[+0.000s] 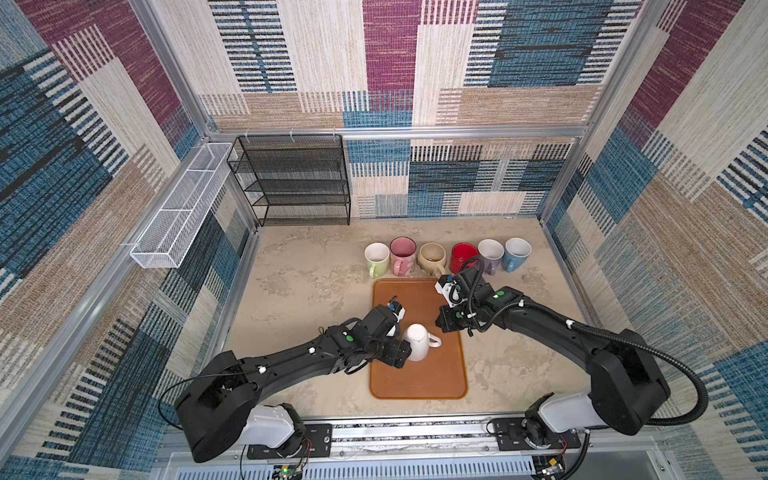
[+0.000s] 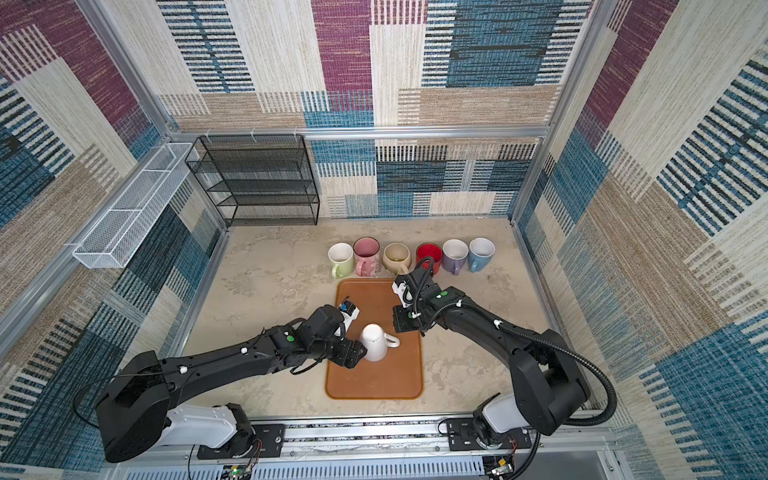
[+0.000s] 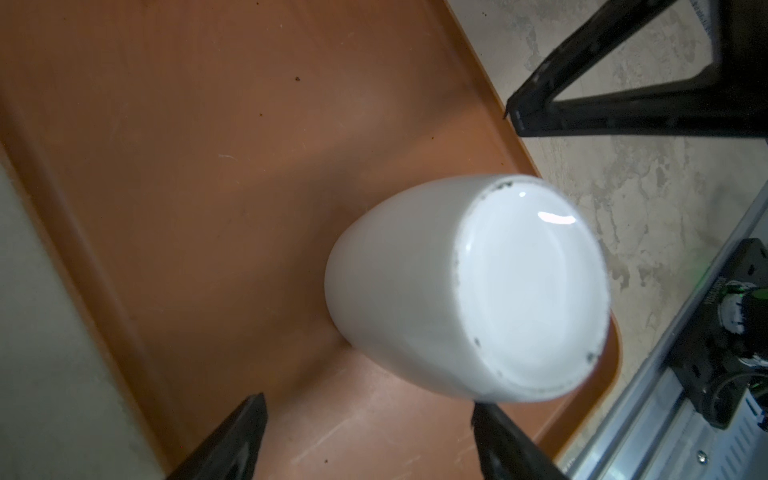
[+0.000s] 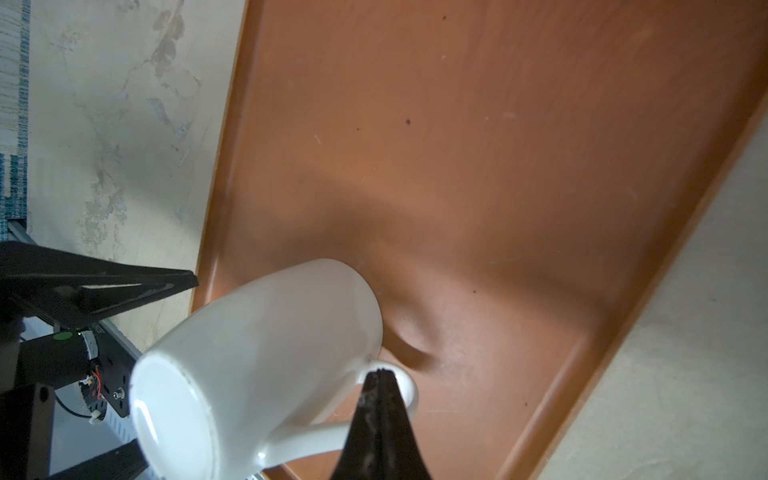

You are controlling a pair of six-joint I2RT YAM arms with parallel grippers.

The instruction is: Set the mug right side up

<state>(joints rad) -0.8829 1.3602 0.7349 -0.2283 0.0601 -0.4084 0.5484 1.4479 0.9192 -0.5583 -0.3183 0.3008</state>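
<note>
The white mug is stood mouth-down near the middle of the brown tray; the left gripper is held wide open beside its body, apparently for a grasp; the right gripper is shut, empty, near the handle.

So the mug is a plain glossy white ceramic one, and it's sitting upside down: mouth flat on the orange-brown tray, base facing up. In both top views it's pretty much dead centre of the tray. Its handle sticks out toward the tray's right-hand long edge. The body narrows a bit toward the base. Up close in the left wrist view, the base ring has a few small dark specks.
</note>
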